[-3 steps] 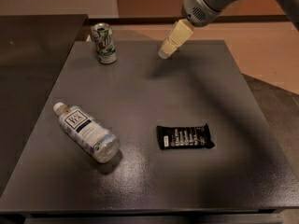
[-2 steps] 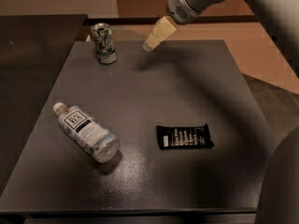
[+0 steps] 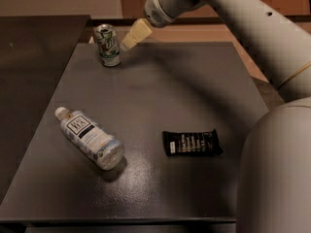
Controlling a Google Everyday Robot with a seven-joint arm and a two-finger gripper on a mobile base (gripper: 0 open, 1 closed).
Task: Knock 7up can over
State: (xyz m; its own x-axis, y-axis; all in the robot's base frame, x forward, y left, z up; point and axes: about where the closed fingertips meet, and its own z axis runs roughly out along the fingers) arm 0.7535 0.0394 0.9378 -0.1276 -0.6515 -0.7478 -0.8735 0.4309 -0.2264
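Note:
The 7up can (image 3: 108, 45), white with green markings and a silver top, stands upright near the far left corner of the dark table (image 3: 160, 96). My gripper (image 3: 130, 39) with cream fingers points down and left from the grey arm. Its tip is just right of the can's upper half, very near it. I cannot tell whether it touches the can.
A clear plastic bottle (image 3: 90, 138) with a white cap lies on its side at the front left. A black snack bar wrapper (image 3: 191, 142) lies at the front right. My grey arm and base fill the right side. A darker counter lies to the left.
My gripper has moved left across the far edge of the table, from well right of the can to right beside it. The can still stands upright.

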